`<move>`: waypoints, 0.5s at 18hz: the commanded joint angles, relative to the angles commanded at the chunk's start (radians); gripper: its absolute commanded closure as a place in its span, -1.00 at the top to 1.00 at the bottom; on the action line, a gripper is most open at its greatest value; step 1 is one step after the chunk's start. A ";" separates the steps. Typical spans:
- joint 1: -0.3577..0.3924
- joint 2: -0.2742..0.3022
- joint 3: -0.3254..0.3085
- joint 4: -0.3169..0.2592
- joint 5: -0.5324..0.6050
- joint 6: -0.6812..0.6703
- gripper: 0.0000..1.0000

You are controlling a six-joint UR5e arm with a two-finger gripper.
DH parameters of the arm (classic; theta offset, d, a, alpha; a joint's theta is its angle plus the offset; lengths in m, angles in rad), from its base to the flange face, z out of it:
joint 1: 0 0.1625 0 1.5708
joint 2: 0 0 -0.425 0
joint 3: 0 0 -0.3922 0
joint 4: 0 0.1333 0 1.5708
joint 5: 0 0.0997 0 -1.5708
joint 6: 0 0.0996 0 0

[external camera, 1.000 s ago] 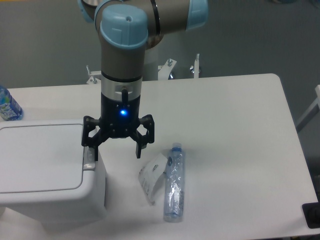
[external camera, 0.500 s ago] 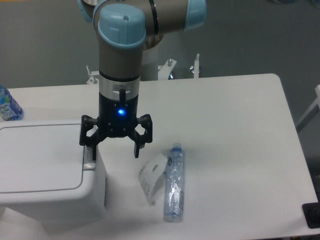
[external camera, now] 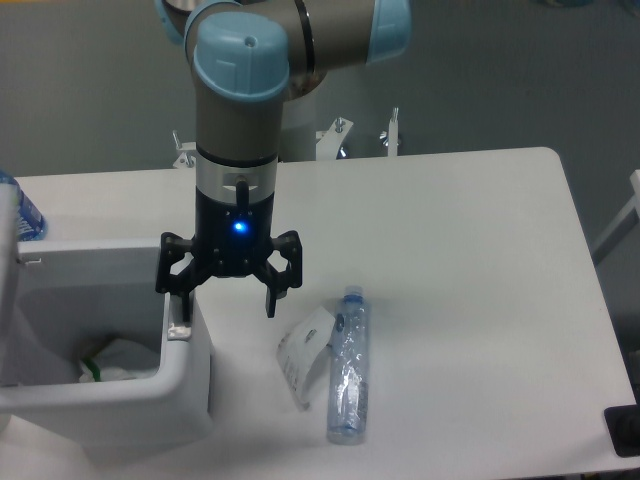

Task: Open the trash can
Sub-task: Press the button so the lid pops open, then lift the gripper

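The white trash can (external camera: 185,385) stands at the table's front left with its lid (external camera: 8,275) swung up at the left edge. Its inside shows, with crumpled white rubbish (external camera: 118,358) at the bottom. My gripper (external camera: 222,303) hangs open over the can's right rim. Its left finger points down onto the small grey latch (external camera: 179,328), and its right finger hangs beyond the can's right side over the table.
A crushed clear plastic bottle (external camera: 347,367) lies to the right of the can beside a crumpled white label (external camera: 303,350). Another bottle with a blue label (external camera: 25,215) stands at the far left, behind the lid. Metal brackets (external camera: 340,135) sit at the table's back edge.
The lid, flat and shut in the earlier frames, has sprung up and the can's inside now shows. The gripper has edged slightly left.
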 joint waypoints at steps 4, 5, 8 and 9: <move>0.012 0.006 0.041 -0.002 0.037 -0.003 1.00; 0.030 0.012 0.040 -0.002 0.073 0.000 1.00; 0.098 0.048 0.055 -0.003 0.155 0.023 1.00; 0.116 0.049 0.055 -0.011 0.169 0.050 1.00</move>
